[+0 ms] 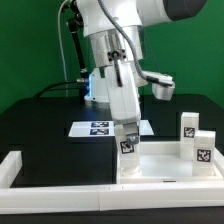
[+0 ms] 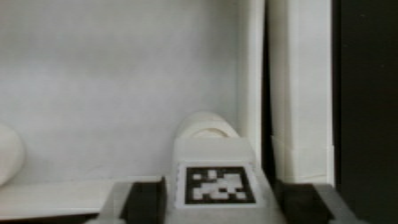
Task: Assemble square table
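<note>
You're looking at a robotics lab: green backdrop [image 1: 30, 40] behind the black table [image 1: 40, 125], with the marker board [image 1: 100, 127] lying fixed on that table.

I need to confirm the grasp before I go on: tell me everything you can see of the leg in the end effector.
The leg is a small white piece, plastic by its look, with a black-and-white tag on its face and a rounded tip in the wrist view. It stands upright, clamped between the fingers of the end effector, over the table top near that top's left edge in the exterior view. Whether its lower end touches the top or sits in a corner socket cannot be told.
</note>
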You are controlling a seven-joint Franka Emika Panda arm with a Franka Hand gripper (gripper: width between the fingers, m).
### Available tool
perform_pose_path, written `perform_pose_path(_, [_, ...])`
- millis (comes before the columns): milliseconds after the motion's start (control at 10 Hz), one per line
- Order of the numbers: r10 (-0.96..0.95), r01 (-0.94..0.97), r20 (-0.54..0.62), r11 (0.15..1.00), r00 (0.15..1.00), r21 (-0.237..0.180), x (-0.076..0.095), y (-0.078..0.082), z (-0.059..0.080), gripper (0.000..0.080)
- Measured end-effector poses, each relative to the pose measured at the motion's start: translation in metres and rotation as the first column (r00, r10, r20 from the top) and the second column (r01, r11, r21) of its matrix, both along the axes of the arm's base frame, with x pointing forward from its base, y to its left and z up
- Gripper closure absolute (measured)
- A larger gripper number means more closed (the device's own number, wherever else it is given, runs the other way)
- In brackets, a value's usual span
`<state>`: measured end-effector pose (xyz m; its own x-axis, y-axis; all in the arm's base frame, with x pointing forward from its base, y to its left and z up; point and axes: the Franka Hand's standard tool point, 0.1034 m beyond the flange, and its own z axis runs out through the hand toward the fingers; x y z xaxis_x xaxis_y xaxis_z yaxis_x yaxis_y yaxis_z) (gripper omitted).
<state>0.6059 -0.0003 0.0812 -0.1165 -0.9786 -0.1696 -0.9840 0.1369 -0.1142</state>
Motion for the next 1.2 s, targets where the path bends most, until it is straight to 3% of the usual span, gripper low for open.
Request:
perform_pose_path(200, [0.07, -0.069, 0.01, 0.997, 0.998, -0.013, 0.0, 0.002, 0.001, 0.0509])
perform_pose_path(300, [0.181, -0.18, 0.018, 0.983, 0.983, -0.042, 0.001, 0.008, 0.003, 0.0328])
perform_pose_path(400, [0.312, -0.31, 0.019, 0.948, 0.95, -0.078, 0.001, 0.011, 0.003, 0.0213])
perform_pose_path(500, [0.44, -0.436, 0.018, 0.893, 0.898, -0.111, 0.001, 0.011, 0.004, 0.0213])
perform_pose_path(600, [0.5, -0.494, 0.02, 0.861, 0.866, -0.121, 0.0, 0.01, 0.003, 0.0163])
perform_pose_path(1000, [0.694, -0.682, 0.02, 0.713, 0.72, -0.161, 0.0, 0.009, 0.002, 0.0151])
perform_pose_path(1200, [0.864, -0.844, -0.012, 0.488, 0.503, -0.222, 0.003, 0.008, 0.0, 0.0151])
